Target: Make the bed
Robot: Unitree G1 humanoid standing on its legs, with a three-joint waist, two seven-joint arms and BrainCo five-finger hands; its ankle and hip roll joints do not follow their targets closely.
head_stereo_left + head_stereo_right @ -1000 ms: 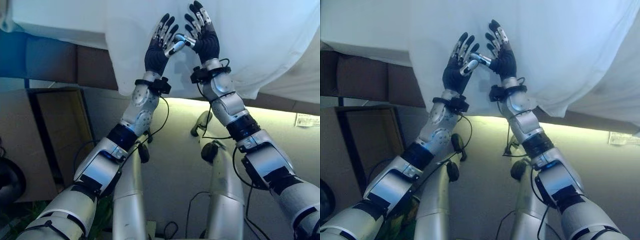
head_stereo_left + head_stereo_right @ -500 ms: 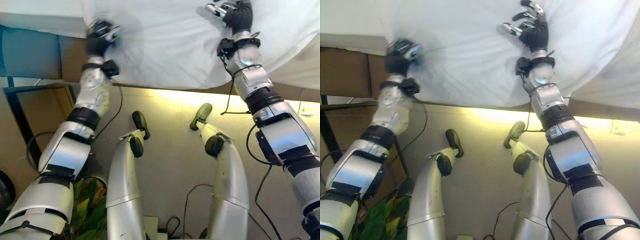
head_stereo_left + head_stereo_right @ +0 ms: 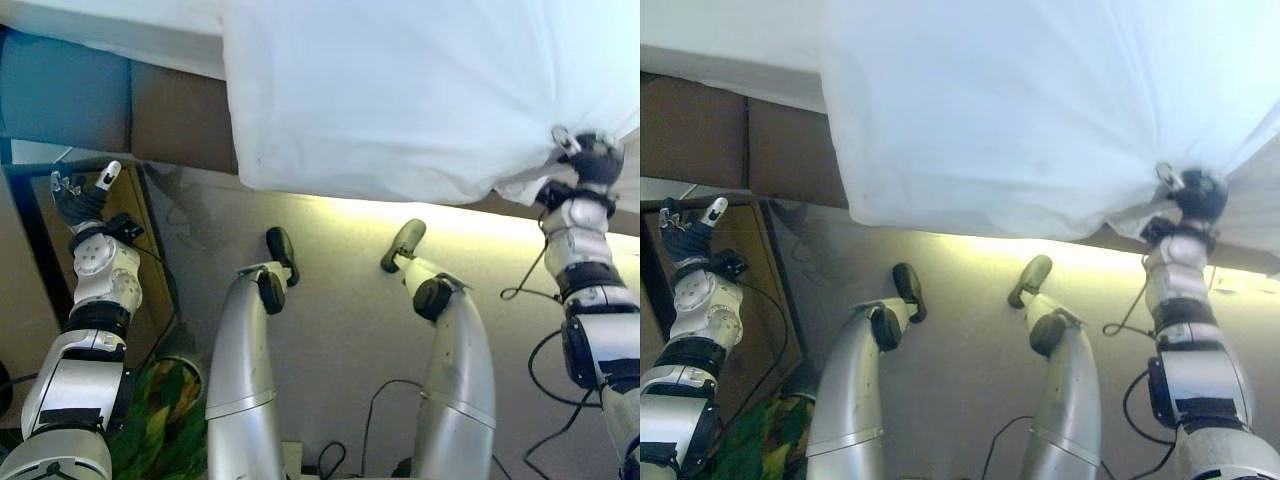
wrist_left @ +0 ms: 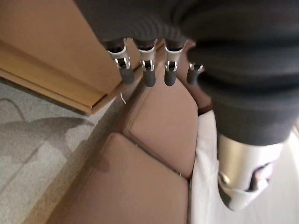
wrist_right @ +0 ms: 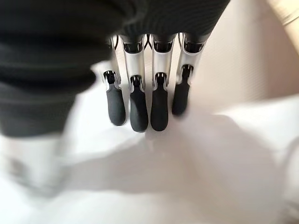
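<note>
Sheet overhangs bed (right hand touching).

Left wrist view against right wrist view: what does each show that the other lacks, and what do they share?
Left wrist: the left hand, relaxed, above brown padded panels, a wooden board and grey carpet. Right wrist: the right hand, fingers straight, over bunched folds. Shared: the white sheet, a strip beside the panels in one, spread under the fingers in the other.

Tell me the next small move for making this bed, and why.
Probably bring the left hand back to the white sheet. It hangs open beside the brown bed base, away from the cloth, while the right hand is at the bunched edge that droops over the side.
</note>
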